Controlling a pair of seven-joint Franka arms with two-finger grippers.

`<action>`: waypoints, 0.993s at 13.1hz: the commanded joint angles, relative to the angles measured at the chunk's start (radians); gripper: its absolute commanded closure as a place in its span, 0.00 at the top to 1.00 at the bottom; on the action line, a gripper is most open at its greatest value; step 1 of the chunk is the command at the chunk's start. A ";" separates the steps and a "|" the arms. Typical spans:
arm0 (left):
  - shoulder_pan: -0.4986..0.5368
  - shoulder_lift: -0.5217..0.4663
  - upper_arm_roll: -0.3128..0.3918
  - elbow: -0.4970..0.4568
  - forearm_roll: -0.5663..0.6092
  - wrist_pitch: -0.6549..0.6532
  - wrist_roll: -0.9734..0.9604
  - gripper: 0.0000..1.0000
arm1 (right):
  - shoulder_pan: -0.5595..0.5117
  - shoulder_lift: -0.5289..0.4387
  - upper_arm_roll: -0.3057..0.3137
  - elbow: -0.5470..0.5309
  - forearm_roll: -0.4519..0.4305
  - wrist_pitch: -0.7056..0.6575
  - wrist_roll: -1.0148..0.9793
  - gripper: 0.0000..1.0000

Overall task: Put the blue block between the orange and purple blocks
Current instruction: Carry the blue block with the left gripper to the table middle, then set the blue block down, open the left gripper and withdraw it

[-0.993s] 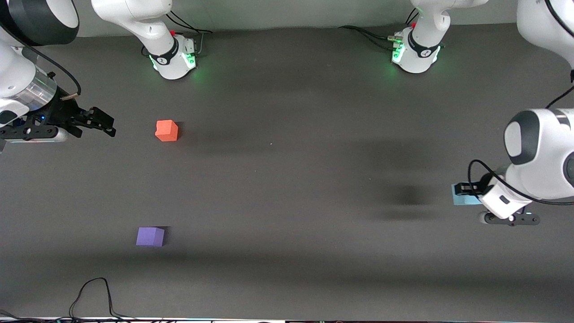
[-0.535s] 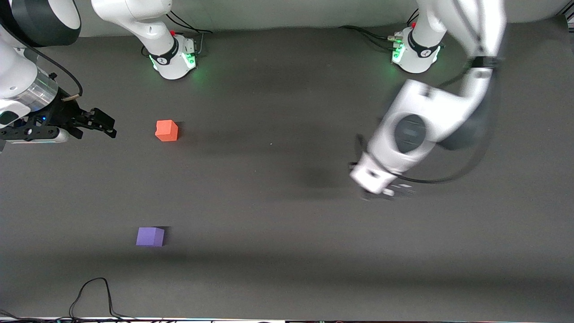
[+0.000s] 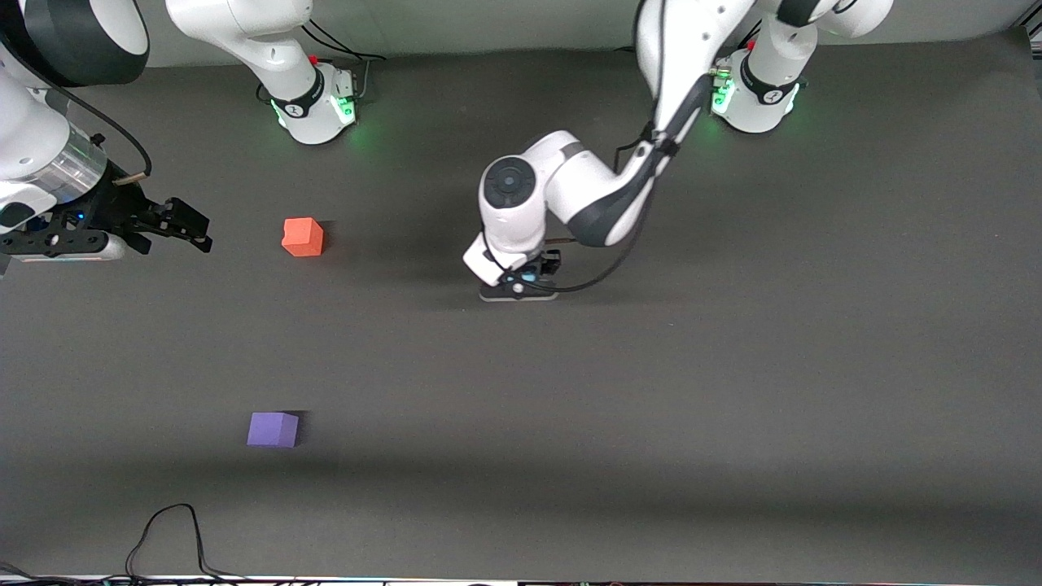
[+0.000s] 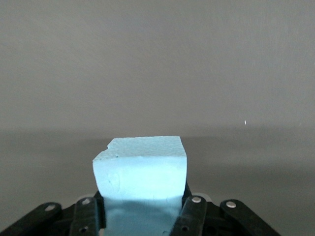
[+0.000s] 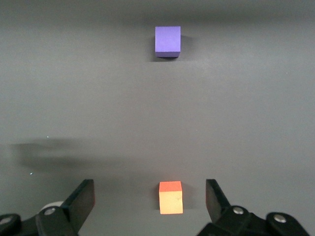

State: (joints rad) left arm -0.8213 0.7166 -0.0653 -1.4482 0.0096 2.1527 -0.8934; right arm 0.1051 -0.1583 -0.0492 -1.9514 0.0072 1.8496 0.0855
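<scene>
- The blue block [image 4: 141, 169] is sitting pinched between the two fingers [image 4: 193, 214] of the left gripper [image 3: 527, 275], with its pale top and front face showing in the left wrist view and one top corner looking chipped.
- In the front view only a sliver of the blue block [image 3: 531, 276] is peeking out under the wrist, so the wrist view is telling most of what can be seen of it.
- The left gripper is hanging over the bare middle of the table [image 3: 733, 391], with the left arm reaching out from its base toward the right arm's end.
- The orange block [image 3: 303, 237] is resting on the table well apart from the carried block, toward the right arm's end.
- The purple block [image 3: 273, 429] is lying nearer to the front camera than the orange one, with a wide stretch of bare table between the two.
- The right gripper [image 3: 183, 221] is waiting above the right arm's end of the table, beside the orange block, its fingers [image 5: 81, 200] spread wide and holding nothing.
- In the right wrist view the orange block [image 5: 171, 197] is showing between those spread fingers and the purple block [image 5: 168, 41] is showing farther off.
- A black cable [image 3: 167, 537] is looping on the table edge nearest the front camera.
</scene>
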 commanded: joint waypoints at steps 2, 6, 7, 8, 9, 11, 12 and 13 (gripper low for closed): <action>-0.015 0.109 0.025 0.065 0.024 0.099 -0.061 0.39 | -0.004 -0.030 0.005 -0.040 -0.013 0.025 0.005 1.00; -0.013 0.130 0.028 0.068 0.026 0.119 -0.075 0.45 | -0.002 -0.029 0.005 -0.043 -0.013 0.026 0.005 1.00; -0.012 0.130 0.028 0.068 0.027 0.121 -0.078 0.59 | -0.002 -0.026 0.008 -0.043 -0.013 0.026 0.005 1.00; -0.012 0.133 0.030 0.066 0.029 0.121 -0.076 0.93 | -0.002 -0.024 0.018 -0.041 -0.013 0.026 0.005 1.00; -0.010 0.129 0.030 0.068 0.030 0.118 -0.070 1.00 | -0.002 -0.021 0.020 -0.041 -0.013 0.028 0.007 1.00; 0.022 0.097 0.030 0.074 0.036 0.084 -0.064 1.00 | -0.001 -0.012 0.022 -0.040 -0.013 0.046 0.007 1.00; 0.063 0.078 0.027 0.083 0.035 0.049 -0.041 1.00 | -0.001 -0.003 0.038 -0.038 -0.012 0.054 0.007 1.00; 0.097 0.049 0.021 0.101 0.026 -0.002 -0.020 1.00 | -0.002 0.003 0.057 -0.035 -0.012 0.057 0.019 1.00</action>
State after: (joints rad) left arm -0.7873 0.8264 -0.0320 -1.3662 0.0264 2.2395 -0.9382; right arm 0.1055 -0.1556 -0.0220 -1.9772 0.0071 1.8840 0.0855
